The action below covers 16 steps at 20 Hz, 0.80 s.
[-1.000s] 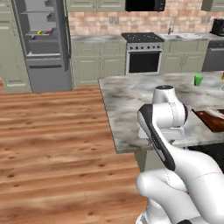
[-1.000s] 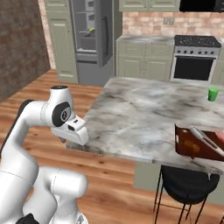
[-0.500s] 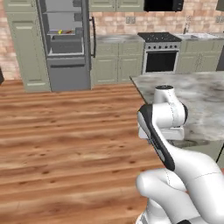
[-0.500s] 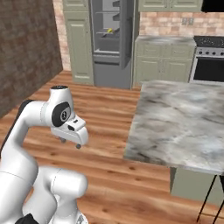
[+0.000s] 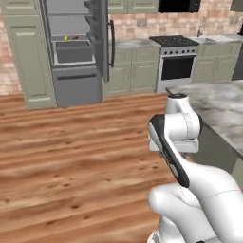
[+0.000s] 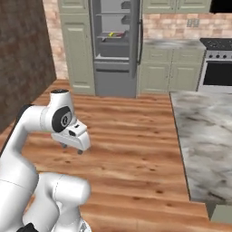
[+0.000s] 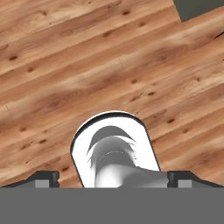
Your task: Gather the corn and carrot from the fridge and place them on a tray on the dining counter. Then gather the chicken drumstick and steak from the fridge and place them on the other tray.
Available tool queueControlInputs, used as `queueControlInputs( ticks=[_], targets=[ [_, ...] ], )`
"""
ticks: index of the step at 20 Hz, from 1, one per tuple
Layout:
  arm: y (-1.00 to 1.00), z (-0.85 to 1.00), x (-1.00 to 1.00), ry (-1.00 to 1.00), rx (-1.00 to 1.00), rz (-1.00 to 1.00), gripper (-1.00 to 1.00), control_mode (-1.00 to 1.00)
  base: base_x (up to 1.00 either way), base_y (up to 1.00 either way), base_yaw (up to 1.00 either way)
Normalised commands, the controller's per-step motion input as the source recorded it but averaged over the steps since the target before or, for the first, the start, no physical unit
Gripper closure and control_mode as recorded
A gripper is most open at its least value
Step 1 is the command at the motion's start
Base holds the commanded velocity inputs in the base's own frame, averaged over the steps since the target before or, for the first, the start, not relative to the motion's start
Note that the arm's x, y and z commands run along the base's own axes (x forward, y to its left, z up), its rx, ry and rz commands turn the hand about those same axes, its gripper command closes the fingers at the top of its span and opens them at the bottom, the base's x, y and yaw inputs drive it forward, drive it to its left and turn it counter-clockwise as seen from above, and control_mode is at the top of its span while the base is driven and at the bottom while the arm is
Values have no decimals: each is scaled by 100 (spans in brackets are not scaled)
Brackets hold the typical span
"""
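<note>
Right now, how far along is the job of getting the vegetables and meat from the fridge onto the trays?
Barely started. Done: the grey fridge across the wooden floor stands with its door open. In hand: nothing; the two-finger gripper is open and empty, tucked low by the base, well short of the fridge. Left: small yellow and red items sit on a fridge shelf, too small to identify. All four foods are to be fetched and set on trays.
</note>
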Motion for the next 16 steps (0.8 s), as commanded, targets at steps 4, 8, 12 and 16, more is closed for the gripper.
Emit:
queueControlInputs(
  ticks=[4,8,12,16],
  targets=[
    [0,0,0,0,0,0,-100,100,100,100,-36],
    [0,0,0,0,0,0,-100,100,100,100,-14],
    [0,0,0,0,0,0,-100,100,100,92,29],
    [0,0,0,0,0,0,-100,100,99,21,21]
  ],
)
